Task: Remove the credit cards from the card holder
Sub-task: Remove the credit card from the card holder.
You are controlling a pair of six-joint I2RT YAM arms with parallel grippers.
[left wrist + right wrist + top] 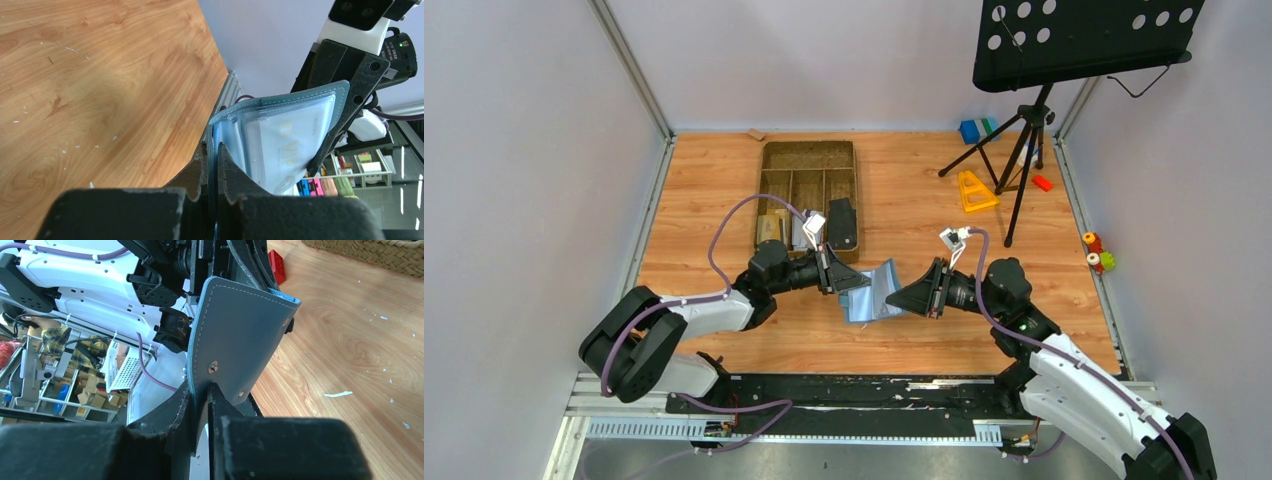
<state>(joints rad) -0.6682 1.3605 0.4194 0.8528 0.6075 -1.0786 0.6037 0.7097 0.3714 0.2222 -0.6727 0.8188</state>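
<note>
Slate-blue folding leather card holder [876,295] mid-table, clamped between left gripper [860,283] on its left and right gripper [898,298] on its right. Pale plastic card [292,142] in inner pocket. Brown woven divided tray [809,148] behind. Black metal tripod stand [1024,150] rear right.

White shells, black joints: left arm [714,312], right arm [1079,385]; lilac cables [720,238]. Matte black, rough-edged: left claw [862,283], right claw [896,297].
</note>
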